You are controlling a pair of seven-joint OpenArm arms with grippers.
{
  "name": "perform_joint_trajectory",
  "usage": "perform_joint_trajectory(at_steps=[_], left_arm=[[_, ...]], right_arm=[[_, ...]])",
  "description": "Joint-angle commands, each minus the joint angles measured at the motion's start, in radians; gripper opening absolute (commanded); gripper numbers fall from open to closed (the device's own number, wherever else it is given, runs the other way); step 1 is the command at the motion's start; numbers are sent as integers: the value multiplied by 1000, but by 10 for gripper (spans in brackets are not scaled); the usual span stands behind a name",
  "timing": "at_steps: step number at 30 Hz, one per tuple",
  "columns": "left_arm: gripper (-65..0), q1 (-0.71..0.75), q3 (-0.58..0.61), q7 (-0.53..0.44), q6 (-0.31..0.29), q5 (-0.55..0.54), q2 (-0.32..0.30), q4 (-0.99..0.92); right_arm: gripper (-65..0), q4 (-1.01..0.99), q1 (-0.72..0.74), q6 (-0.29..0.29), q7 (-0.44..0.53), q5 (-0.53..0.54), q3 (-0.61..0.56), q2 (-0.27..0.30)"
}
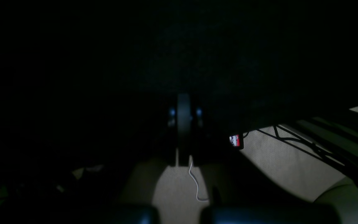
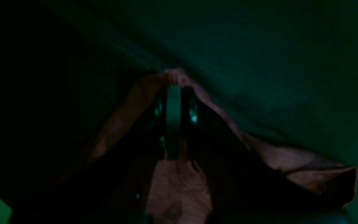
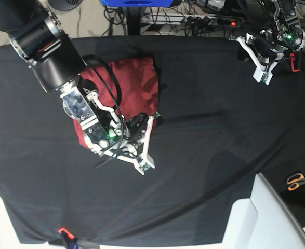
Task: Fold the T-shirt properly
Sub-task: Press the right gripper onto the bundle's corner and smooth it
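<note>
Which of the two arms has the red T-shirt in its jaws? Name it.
The right arm's gripper, on the base view's left, over the T-shirt; its wrist view shows red cloth pinched in shut jaws. The left gripper hangs at the table's far corner, away from the shirt.

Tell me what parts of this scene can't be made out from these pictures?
- T-shirt, base view: the right arm covers its lower left part, so its full outline and folds are hidden.
- T-shirt, right wrist view: too dark to see fine detail in the cloth around the right gripper.
- Left wrist view: mostly dark, so the table cloth is hard to make out.
- Scissors, base view: small, near the edge.
</note>
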Motion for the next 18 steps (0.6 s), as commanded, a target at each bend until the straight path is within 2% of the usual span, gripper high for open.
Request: perform_joint_trajectory(at_steps=[1,8,16,18], left_arm=[[-650,1,-4,-11,-6,-8,-11,14],[-650,5,-4,-11,-6,-6,-11,14],[-650,7,-5,-11,-6,-6,-13,14],[-650,5,-5,-11,-6,-6,-13,14]], right_arm=[[-635,16,29,6,16,7,3,-20],[-635,16,31,6,16,2,1,-63],[-624,16,31,4,21,2,6,-66],[-584,16,31,3,18,2,7,-66]])
